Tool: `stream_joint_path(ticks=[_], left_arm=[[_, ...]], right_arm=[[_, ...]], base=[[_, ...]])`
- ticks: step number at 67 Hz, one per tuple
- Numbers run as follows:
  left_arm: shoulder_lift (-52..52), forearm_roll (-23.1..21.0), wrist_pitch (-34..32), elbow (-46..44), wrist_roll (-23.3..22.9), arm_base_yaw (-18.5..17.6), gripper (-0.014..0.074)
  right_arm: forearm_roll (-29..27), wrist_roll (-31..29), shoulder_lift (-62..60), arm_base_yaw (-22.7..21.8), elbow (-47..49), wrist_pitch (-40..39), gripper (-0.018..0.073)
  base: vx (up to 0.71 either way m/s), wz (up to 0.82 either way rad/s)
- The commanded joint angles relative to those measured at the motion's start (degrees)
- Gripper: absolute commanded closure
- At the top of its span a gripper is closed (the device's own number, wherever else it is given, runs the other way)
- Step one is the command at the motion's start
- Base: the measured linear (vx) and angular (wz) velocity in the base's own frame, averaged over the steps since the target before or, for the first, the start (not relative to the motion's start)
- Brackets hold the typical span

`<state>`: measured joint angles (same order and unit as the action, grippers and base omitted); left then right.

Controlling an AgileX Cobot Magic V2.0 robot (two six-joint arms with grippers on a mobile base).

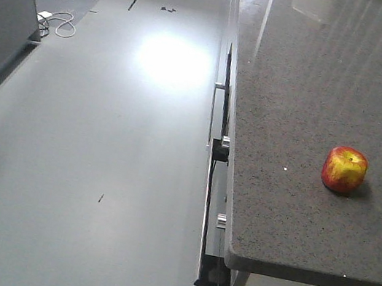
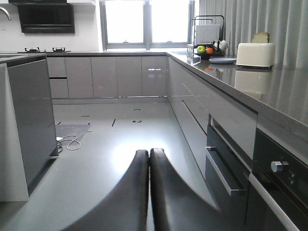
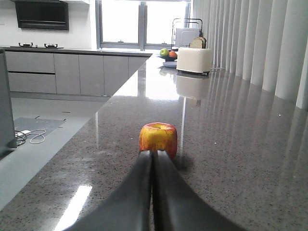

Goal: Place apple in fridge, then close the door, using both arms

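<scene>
The right gripper [image 3: 153, 157], pressed together, points along the counter [image 3: 240, 163] at the apple [image 3: 158, 139], which sits upright just beyond its tips, toward the counter's near end. The left gripper [image 2: 149, 154], also pressed together, points over the floor [image 2: 96, 149] left of the counter.
</scene>
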<state>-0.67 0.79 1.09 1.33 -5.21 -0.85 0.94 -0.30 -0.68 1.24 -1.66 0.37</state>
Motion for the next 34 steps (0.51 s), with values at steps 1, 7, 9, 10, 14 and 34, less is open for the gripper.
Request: stream_joint_path(ticks=[1, 7, 9, 10, 14, 34], left_arm=[[-0.6, -0.2, -4.3, -0.9, -0.5, 0.1, 0.0603], [-0.6, -0.2, -4.3, -0.9, -0.5, 0.1, 0.0603], [-0.6, -0.2, -4.3, -0.9, -0.5, 0.1, 0.0603], [-0.6, -0.2, -4.3, -0.9, -0.5, 0.1, 0.0603], [-0.6, -0.2, -4.3, -0.9, -0.5, 0.1, 0.0603], [-0.6, -0.2, -4.3, -0.9, -0.5, 0.1, 0.0603]], right_arm=[[0.0, -0.3, -0.1, 0.0, 0.3, -4.2, 0.0562], [0.0, -0.3, -0.1, 0.0, 0.3, -4.2, 0.0562], [0.0, -0.3, -0.1, 0.0, 0.3, -4.2, 0.0562], [0.0, -0.3, -0.1, 0.0, 0.3, -4.2, 0.0562], [0.0, -0.3, -0.1, 0.0, 0.3, -4.2, 0.0562], [0.0, -0.3, -0.1, 0.0, 0.3, -4.2, 0.0562]], base=[[0.00, 0.00], [0.00, 0.00], [0.00, 0.00], [0.00, 0.00], [0.00, 0.00], [0.00, 0.00]])
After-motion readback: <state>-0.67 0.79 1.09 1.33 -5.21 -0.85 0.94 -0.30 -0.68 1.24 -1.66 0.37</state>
